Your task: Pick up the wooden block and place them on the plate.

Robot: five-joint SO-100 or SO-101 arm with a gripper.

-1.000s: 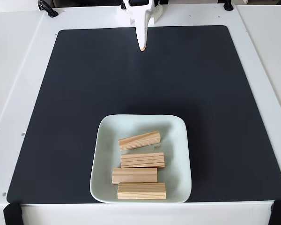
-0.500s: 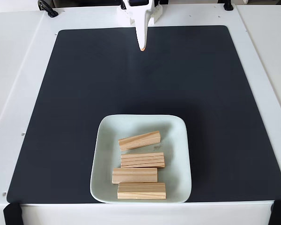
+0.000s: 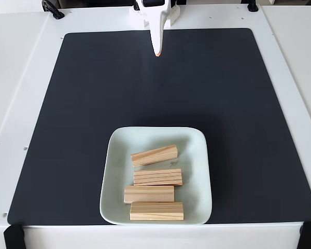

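Observation:
Several pale wooden blocks lie side by side inside the mint-green square plate (image 3: 116,150) near the front of the mat: the top wooden block (image 3: 154,155) is tilted, and the others (image 3: 157,177) (image 3: 149,194) (image 3: 156,210) lie roughly level below it. My white gripper (image 3: 157,53) hangs at the far edge of the mat, well apart from the plate, its fingers pressed together into one point with nothing between them.
A black mat (image 3: 83,104) covers most of the white table (image 3: 20,78). Black cable ends sit at the far corners, and black clamps (image 3: 13,236) grip the table's front edge at both corners.

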